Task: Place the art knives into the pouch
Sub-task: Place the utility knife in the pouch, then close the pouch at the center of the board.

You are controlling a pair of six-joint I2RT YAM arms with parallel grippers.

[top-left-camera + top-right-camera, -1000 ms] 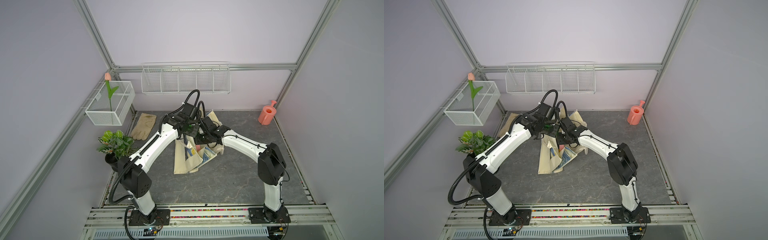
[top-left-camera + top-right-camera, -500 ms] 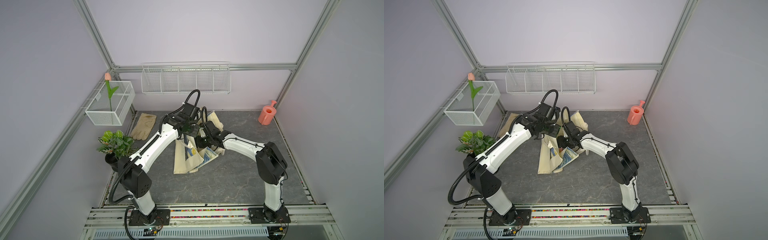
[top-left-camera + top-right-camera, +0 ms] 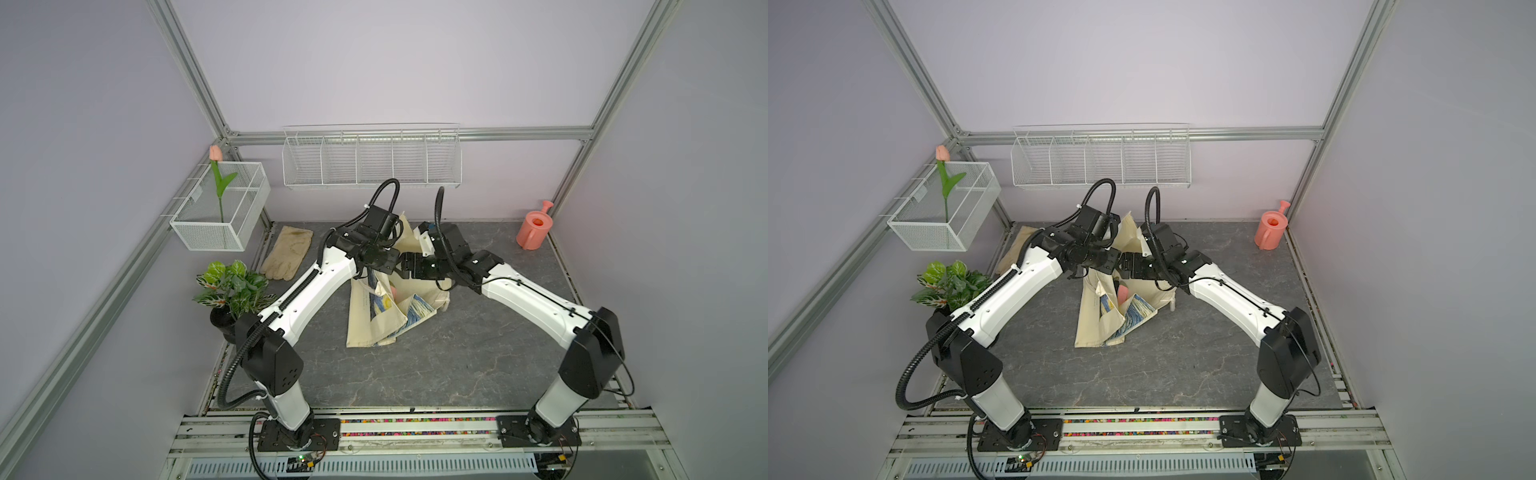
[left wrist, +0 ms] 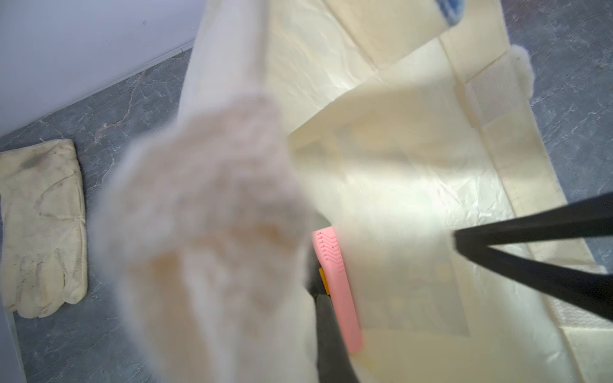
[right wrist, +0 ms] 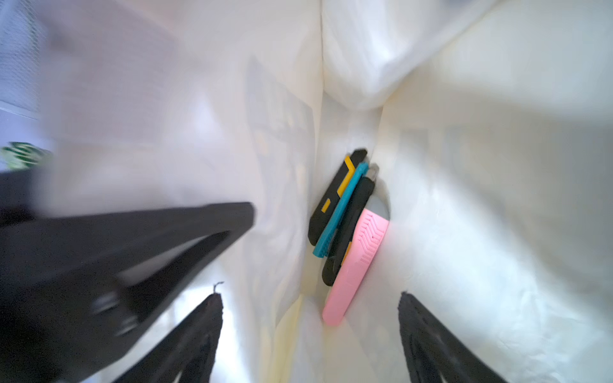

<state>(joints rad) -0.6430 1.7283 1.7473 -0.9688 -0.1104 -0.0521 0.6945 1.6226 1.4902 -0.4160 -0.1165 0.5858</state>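
Cream canvas is clamped in my left gripper [image 3: 386, 268]: its jaws are closed together on the upper edge of the pouch [image 3: 374, 320], holding that edge up off the grey marbled table [image 3: 457, 357] so the mouth gapes. My right gripper [image 5: 311, 345] reaches into that mouth with its jaws spread wide apart and nothing between them.

Just ahead of them the pink art knife [image 5: 355, 265] lies deep inside the pouch, tucked into a fold of the lining. It sits side by side with a black cutter [image 5: 348, 232], a teal cutter [image 5: 341, 212] and a black-and-yellow cutter [image 5: 331, 199]. In both top views the art knife shows as a pink patch in the open mouth.

The lower part of the pouch lies crumpled on the table, its blue-and-yellow print folded outward. Beige gloves [image 3: 289, 253] lie toward the back left, well apart from the pouch. A potted plant [image 3: 230, 286] stands beside my left arm, and a salmon watering can [image 3: 534, 228] stands in the back right corner.
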